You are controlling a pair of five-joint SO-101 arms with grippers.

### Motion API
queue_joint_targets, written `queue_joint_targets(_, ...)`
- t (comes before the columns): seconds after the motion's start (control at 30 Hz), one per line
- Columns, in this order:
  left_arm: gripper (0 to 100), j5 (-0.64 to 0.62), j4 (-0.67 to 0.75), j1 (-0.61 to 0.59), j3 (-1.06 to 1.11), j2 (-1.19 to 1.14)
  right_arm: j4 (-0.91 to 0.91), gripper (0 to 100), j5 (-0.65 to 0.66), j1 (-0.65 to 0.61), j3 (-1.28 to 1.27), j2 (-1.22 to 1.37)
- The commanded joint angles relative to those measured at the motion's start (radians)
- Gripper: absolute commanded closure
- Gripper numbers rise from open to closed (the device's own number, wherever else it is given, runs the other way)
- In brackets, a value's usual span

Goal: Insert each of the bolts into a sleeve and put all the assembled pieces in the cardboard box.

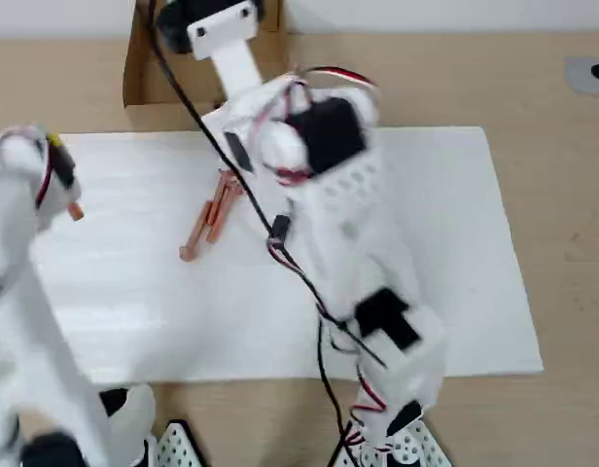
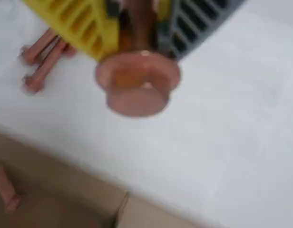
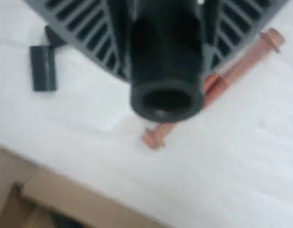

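High view first: your right arm's white body stretches across the middle of the foam sheet (image 1: 455,292) and hides part of its far edge. The cardboard box (image 1: 134,78) stands on the desk (image 1: 562,195), touching or just past the sheet's far edge near its left corner. The arm covers most of the box's opening, so you cannot tell what is inside.

A cluster of loose bolts (image 1: 212,216) lies on the sheet near the far edge, left of the middle, with the arm's black cable (image 1: 197,122) crossing just beside it.

Your left gripper (image 2: 139,45) hangs over the sheet's left edge, its yellow and grey fingers clamped on a bolt (image 2: 137,85) whose head faces the wrist camera. The loose bolts (image 2: 42,61) lie apart from it.

Your right gripper (image 3: 165,47) grasps a black sleeve (image 3: 166,97), held above the sheet with its open end towards the camera. A spare sleeve (image 3: 43,69) lies on the sheet near the edge beside the box (image 3: 65,204), well apart from the loose bolts (image 3: 232,71).
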State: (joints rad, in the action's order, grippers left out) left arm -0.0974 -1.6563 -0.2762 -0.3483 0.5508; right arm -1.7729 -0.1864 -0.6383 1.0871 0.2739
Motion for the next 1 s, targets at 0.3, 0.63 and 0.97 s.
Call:
queue_joint_targets(0.3,99,0.012,0.238,0.014,0.301,0.544,0.014,98.8,0.012,-0.188,-0.685,-0.796)
queue_joint_targets(0.63,99,0.008,0.707,0.014,0.66,0.648,0.463,98.8,0.014,-0.193,-1.463,-1.159)
queue_joint_targets(0.97,99,0.012,0.884,0.301,0.873,0.656,0.968,98.9,0.029,-0.401,-1.847,-1.234)
